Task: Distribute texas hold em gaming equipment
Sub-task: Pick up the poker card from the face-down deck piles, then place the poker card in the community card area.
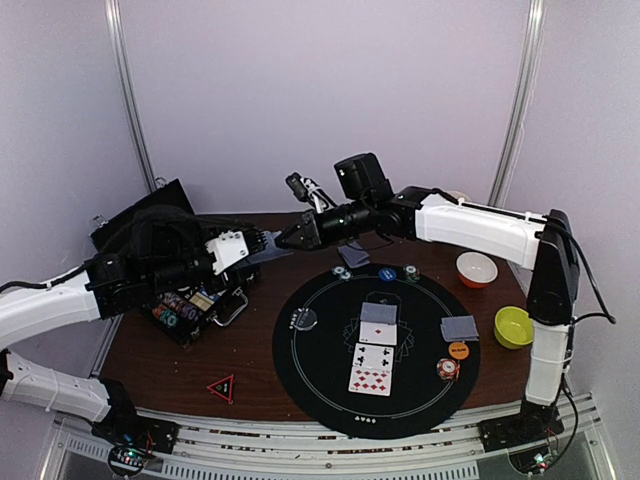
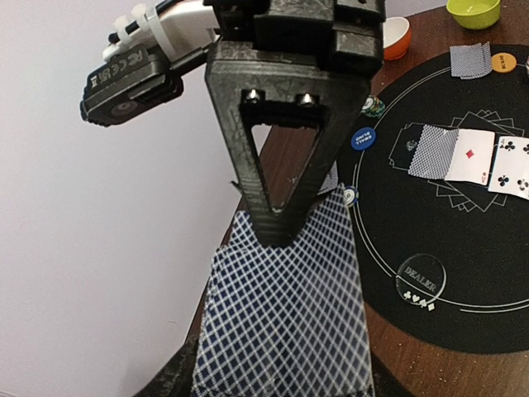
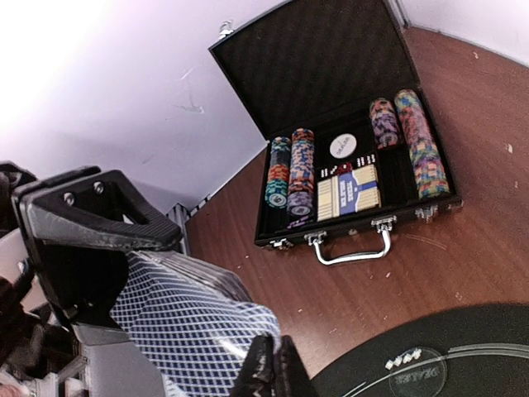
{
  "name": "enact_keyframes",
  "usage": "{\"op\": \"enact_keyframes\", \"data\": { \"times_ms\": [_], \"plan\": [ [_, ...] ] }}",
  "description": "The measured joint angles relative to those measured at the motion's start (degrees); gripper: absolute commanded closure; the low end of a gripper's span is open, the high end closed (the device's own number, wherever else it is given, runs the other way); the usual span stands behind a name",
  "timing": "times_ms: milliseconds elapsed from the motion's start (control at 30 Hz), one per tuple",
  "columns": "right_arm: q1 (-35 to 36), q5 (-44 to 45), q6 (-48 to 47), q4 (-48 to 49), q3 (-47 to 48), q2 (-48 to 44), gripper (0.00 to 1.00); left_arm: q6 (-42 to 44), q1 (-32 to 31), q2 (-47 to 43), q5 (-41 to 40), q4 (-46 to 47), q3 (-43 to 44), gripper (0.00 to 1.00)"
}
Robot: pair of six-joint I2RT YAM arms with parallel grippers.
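Note:
My left gripper (image 1: pixel 258 250) is shut on a deck of blue-backed playing cards (image 2: pixel 281 314), held above the table's back left. My right gripper (image 3: pixel 274 372) is shut on the far edge of the deck's top card (image 3: pixel 186 322); it shows from the other side as a black wedge (image 2: pixel 277 219). On the black round mat (image 1: pixel 320 400) lie one face-down card (image 1: pixel 379 313) and three face-up cards (image 1: pixel 372 358). Another face-down card (image 1: pixel 460 327) lies by an orange button (image 1: pixel 458 350) and a chip (image 1: pixel 449 368). A blue button (image 1: pixel 387 274) and a clear dealer button (image 1: pixel 303 319) also rest there.
An open black case (image 3: pixel 347 182) with chip stacks and a boxed deck sits at the left (image 1: pixel 190 305). An orange bowl (image 1: pixel 476 268) and a green bowl (image 1: pixel 513 327) stand at the right. A red triangle (image 1: pixel 221 386) lies near the front left.

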Motion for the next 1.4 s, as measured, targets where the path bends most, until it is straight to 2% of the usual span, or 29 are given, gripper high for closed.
{"op": "enact_keyframes", "data": {
  "times_ms": [300, 433, 533, 600, 667, 900, 1067, 1400],
  "plan": [
    [-3.78, 0.57, -1.46, -4.59, -1.44, -3.48, 1.0, -0.02, 0.0, 0.0, -0.2, 0.72, -0.31, 0.48],
    [-10.62, 1.53, -1.86, -4.13, -10.36, -11.5, 1.0, -0.24, 0.0, 0.0, -0.17, 1.44, -1.11, 0.48],
    [-18.34, 3.54, -2.43, -2.36, -20.9, -18.58, 1.0, -1.07, 0.0, 0.07, -0.04, 2.89, -2.6, 0.48],
    [-21.51, 5.31, -2.58, -1.64, -25.57, -19.69, 1.0, -1.95, 0.0, 0.13, 0.13, 4.31, -4.02, 0.48],
    [-22.56, 6.69, -2.71, -0.39, -30.1, -17.51, 1.0, -3.15, 0.0, 0.42, 0.35, 5.86, -5.81, 0.48],
    [-23.41, 8.13, -0.42, 4.57, -35.65, -6.82, 1.0, -9.22, -0.02, 1.11, 0.28, 12.74, -12.57, 0.48],
    [-24.46, 9.68, 0.94, 8.46, -37.42, -5.84, 1.0, -12.76, -0.02, 1.36, -0.81, 17.31, -17.05, 0.48],
    [-26.47, 10.62, 3.89, 14.86, -42.45, -4.87, 1.0, -14.73, -0.02, 1.92, -3.02, 21.44, -18.16, 0.48]
  ]
}}
